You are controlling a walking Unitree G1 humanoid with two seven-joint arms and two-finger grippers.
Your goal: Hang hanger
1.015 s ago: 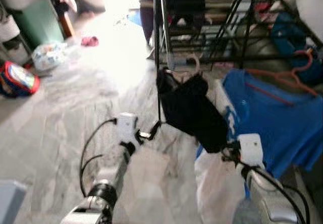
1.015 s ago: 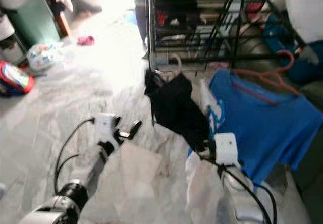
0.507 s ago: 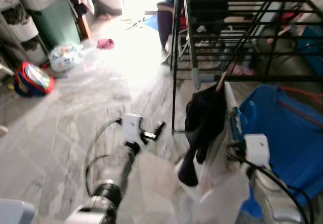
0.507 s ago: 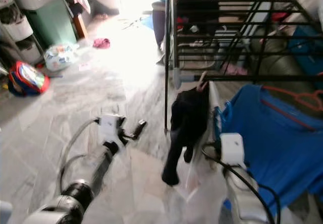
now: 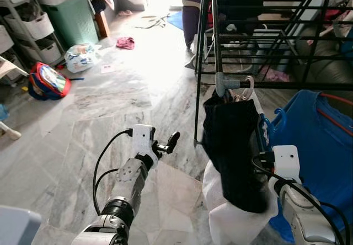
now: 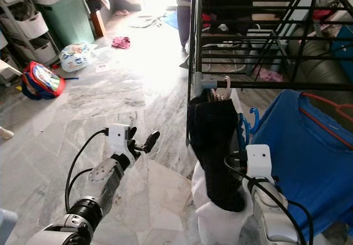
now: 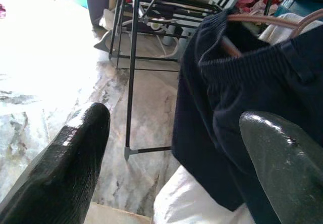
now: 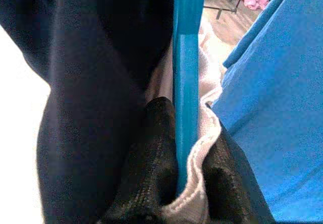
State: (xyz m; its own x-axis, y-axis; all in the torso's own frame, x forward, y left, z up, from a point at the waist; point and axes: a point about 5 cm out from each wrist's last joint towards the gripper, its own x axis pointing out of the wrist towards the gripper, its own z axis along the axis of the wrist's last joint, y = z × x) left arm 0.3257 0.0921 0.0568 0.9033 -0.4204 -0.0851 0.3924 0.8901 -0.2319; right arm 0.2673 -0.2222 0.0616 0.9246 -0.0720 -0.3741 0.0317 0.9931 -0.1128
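Beside the drying rack point(image 5: 259, 84), right hand point(image 8: 187, 183) pinches a blue hanger point(image 8: 187, 82); left hand point(image 5: 168, 143) spread.

Backpack point(image 5: 47, 81) beside green bin point(image 5: 74, 19)

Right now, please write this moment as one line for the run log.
right gripper: shut on blue hanger with white garment | dark garment: on rack rail | left gripper: open, idle above floor
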